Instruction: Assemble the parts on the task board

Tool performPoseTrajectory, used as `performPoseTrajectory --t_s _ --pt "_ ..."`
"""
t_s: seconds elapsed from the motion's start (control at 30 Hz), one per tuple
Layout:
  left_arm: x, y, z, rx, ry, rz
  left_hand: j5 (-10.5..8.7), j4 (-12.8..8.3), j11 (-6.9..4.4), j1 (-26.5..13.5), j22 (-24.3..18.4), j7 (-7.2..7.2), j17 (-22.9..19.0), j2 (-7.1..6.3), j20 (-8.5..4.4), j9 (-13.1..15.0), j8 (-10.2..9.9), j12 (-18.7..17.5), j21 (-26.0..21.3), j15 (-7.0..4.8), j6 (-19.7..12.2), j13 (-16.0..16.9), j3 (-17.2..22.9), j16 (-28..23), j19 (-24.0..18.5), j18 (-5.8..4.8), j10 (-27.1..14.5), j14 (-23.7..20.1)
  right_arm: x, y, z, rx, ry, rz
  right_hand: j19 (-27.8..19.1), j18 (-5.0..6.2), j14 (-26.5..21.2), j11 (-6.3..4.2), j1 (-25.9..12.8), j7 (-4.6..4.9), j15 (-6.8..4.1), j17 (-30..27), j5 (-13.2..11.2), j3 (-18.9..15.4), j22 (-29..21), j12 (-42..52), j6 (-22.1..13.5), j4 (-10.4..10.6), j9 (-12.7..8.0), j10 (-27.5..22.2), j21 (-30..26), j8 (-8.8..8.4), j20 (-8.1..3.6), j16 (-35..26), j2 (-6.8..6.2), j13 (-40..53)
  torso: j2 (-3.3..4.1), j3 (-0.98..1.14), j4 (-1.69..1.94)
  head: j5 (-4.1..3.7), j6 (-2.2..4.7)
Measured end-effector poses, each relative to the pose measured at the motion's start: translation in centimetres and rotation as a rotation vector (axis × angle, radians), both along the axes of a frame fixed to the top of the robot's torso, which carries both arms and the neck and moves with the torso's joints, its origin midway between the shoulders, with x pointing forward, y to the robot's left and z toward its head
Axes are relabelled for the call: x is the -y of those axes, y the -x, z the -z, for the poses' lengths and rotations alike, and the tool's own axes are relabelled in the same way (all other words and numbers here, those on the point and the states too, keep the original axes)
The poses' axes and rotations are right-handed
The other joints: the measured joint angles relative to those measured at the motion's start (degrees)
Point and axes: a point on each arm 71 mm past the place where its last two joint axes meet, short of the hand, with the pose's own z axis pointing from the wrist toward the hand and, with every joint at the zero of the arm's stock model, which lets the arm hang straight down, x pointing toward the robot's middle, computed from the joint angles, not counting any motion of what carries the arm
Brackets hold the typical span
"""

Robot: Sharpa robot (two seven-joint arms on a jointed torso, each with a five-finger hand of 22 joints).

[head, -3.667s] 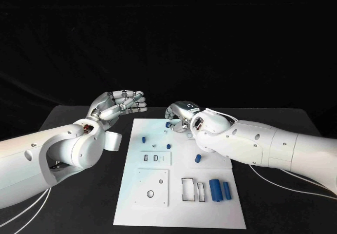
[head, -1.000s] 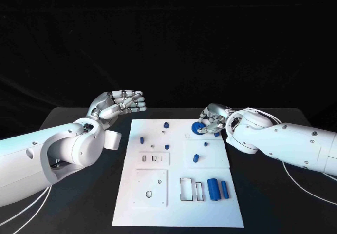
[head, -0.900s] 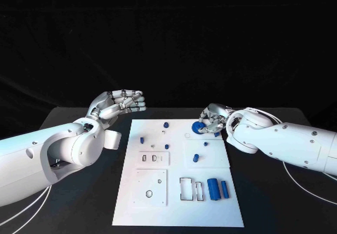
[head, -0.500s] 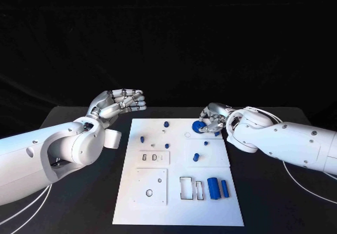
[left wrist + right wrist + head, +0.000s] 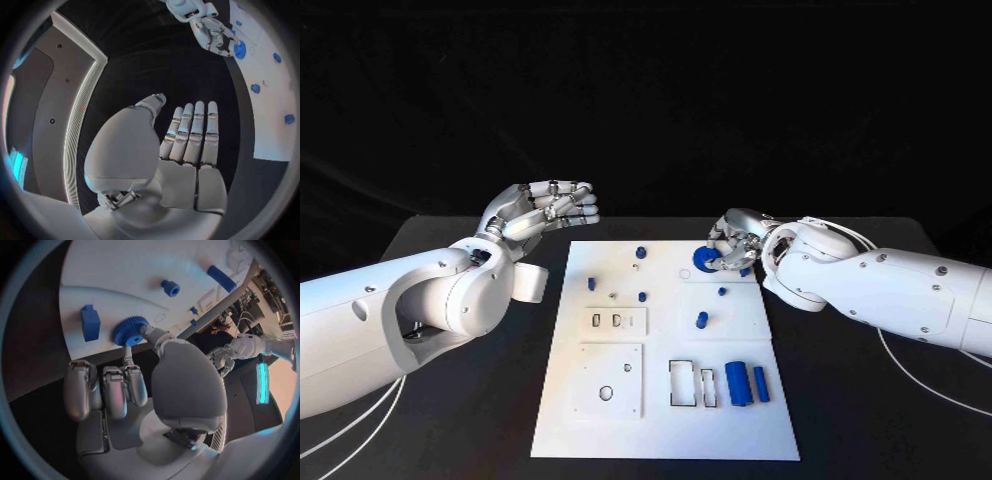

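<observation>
1. Pinching a blue gear (image 5: 705,259) between thumb and fingertip, right hand (image 5: 733,243) has it resting on task board (image 5: 668,430) near table's far edge, likely for seating.
2. Left hand (image 5: 542,213) curled, holding nothing, parked off the board's far left corner, out of the way.

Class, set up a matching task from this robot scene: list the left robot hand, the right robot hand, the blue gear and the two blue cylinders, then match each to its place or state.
1. left robot hand
2. right robot hand
3. blue gear
4. two blue cylinders

A. lying side by side at the task board's near right
B. holding nothing, beside the board
C. pinching a part
D. held at the board's far right

Pairs: 1-B, 2-C, 3-D, 4-A
</observation>
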Motion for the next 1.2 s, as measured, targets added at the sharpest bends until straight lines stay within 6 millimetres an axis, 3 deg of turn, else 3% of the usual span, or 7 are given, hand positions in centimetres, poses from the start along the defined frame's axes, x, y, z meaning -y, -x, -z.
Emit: performPoseTrajectory --t_s 0.37,0.57,0.93,1.2 --pt "0.0 0.0 0.0 -0.002 0.000 0.001 0.00 0.00 0.00 0.00 -0.05 0.00 0.10 0.00 0.00 0.00 0.00 0.00 0.00 0.00 0.00 0.00 0.00 0.00 0.00 0.00 0.00 0.00 -0.4 0.5 0.0 0.033 -0.002 -0.007 0.17 -0.01 0.11 -0.56 0.48 0.30 -0.71 0.00 0.75 1.66 0.02 0.51 0.30 -0.64 -0.02 -0.02 0.40 0.06 -0.61 0.00 0.47 0.00 -0.07 0.00 0.03 -0.03 -0.18" --pt "-0.1 -0.1 0.0 -0.003 -0.001 0.000 0.00 0.00 0.00 0.00 -0.05 0.00 0.10 0.00 0.00 0.00 0.00 0.00 0.00 0.00 0.00 0.00 0.00 0.00 0.00 -0.01 0.00 0.00 -1.6 1.5 -0.7 0.095 -0.015 -0.045 0.37 -0.01 0.00 -0.56 0.63 0.30 -0.82 -0.01 -0.36 1.82 0.04 0.51 0.30 -0.50 -0.02 -0.02 0.40 0.07 -0.81 0.00 0.62 -0.01 -0.14 0.00 0.01 0.03 0.10" --pt "-0.2 -0.2 0.1 -0.004 -0.002 -0.004 0.00 0.00 0.00 0.00 -0.05 0.00 0.09 0.00 0.00 0.00 0.00 0.00 0.00 0.00 0.00 0.00 0.00 0.00 0.00 0.00 0.00 0.00 -6.3 3.1 -2.5 0.239 0.006 -0.181 0.59 0.00 0.00 -0.55 0.64 0.29 -0.81 -0.01 -1.15 1.82 0.03 0.51 0.29 -0.50 -0.03 -0.02 0.67 0.08 -1.03 0.00 0.61 -0.01 -0.10 0.03 0.03 0.15 0.48" --pt "-0.1 -0.3 0.1 -0.004 -0.003 -0.005 0.00 0.00 0.00 0.00 -0.04 0.00 0.14 0.00 0.00 0.00 0.00 0.00 0.00 0.00 0.00 0.00 0.00 0.00 0.00 0.00 0.00 0.00 -10.2 3.6 -2.4 0.296 0.035 -0.268 0.58 0.00 0.00 -0.55 0.64 0.29 -0.81 -0.01 -1.35 1.82 0.03 0.51 0.28 -0.49 -0.03 -0.02 0.67 0.09 -1.02 0.00 0.60 0.02 -0.03 0.06 0.08 0.29 0.53"
